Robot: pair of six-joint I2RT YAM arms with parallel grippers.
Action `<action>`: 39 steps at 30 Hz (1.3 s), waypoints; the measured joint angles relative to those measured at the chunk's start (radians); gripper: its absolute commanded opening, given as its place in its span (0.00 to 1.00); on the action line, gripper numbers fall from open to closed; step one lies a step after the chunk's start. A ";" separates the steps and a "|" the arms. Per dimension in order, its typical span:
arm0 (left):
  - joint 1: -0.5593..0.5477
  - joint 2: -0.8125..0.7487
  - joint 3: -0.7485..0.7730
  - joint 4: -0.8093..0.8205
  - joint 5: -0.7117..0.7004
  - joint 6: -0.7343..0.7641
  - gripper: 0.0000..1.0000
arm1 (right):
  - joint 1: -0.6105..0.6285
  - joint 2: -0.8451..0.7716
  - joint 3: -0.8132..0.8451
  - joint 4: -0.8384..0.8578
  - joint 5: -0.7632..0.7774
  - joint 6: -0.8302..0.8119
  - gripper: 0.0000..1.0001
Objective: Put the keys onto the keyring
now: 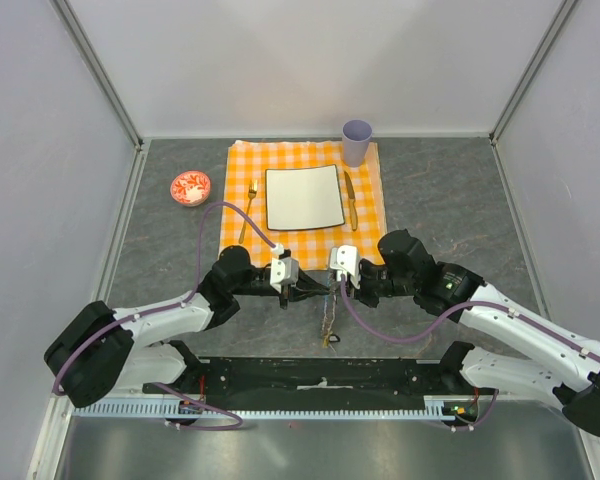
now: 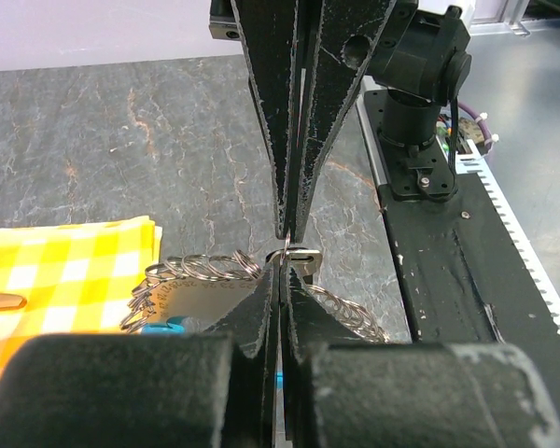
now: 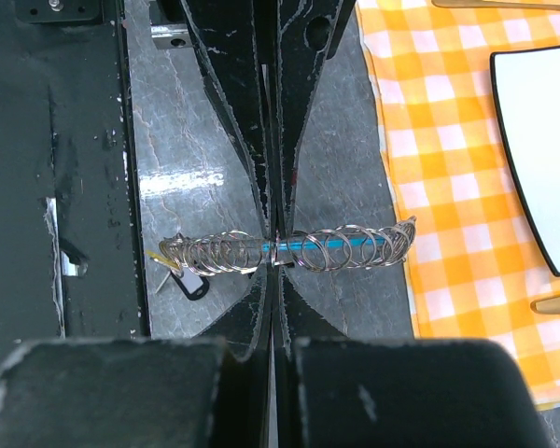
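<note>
The keyring is a long run of linked silvery wire rings (image 3: pixel 336 247) with a turquoise tag (image 3: pixel 308 245) inside it, stretched crosswise at both grippers' tips just off the orange cloth. My right gripper (image 3: pixel 275 252) is shut on one thin ring of it. From the opposite side my left gripper (image 2: pixel 285 257) is shut, with a silvery key head (image 2: pixel 308 259) pinched at its tips against that ring. More keys (image 3: pixel 182 280), one black-headed and one brass, trail from the chain's end (image 1: pixel 328 335) toward the arm bases. In the top view the grippers meet tip to tip (image 1: pixel 315 285).
An orange checked cloth (image 1: pixel 242 170) carries a white square plate (image 1: pixel 280 180), a gold fork (image 1: pixel 250 205) and a gold knife (image 1: pixel 350 200). A lilac cup (image 1: pixel 357 140) stands behind it. A red-and-white bowl (image 1: pixel 190 187) sits left. The black base plate (image 1: pixel 320 378) runs along the near edge.
</note>
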 measured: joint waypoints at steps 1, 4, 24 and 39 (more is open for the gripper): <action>0.000 0.000 0.000 -0.002 0.000 -0.002 0.02 | 0.000 0.000 0.000 0.000 0.000 0.000 0.00; 0.000 0.000 0.006 -0.016 -0.005 -0.011 0.02 | 0.000 0.000 0.000 -0.002 0.000 0.000 0.00; -0.004 -0.091 0.100 -0.309 -0.117 -0.253 0.02 | 0.069 -0.033 0.000 -0.004 0.072 -0.023 0.00; -0.008 -0.141 0.124 -0.321 -0.160 -0.447 0.02 | 0.166 -0.045 0.000 0.034 0.147 -0.014 0.00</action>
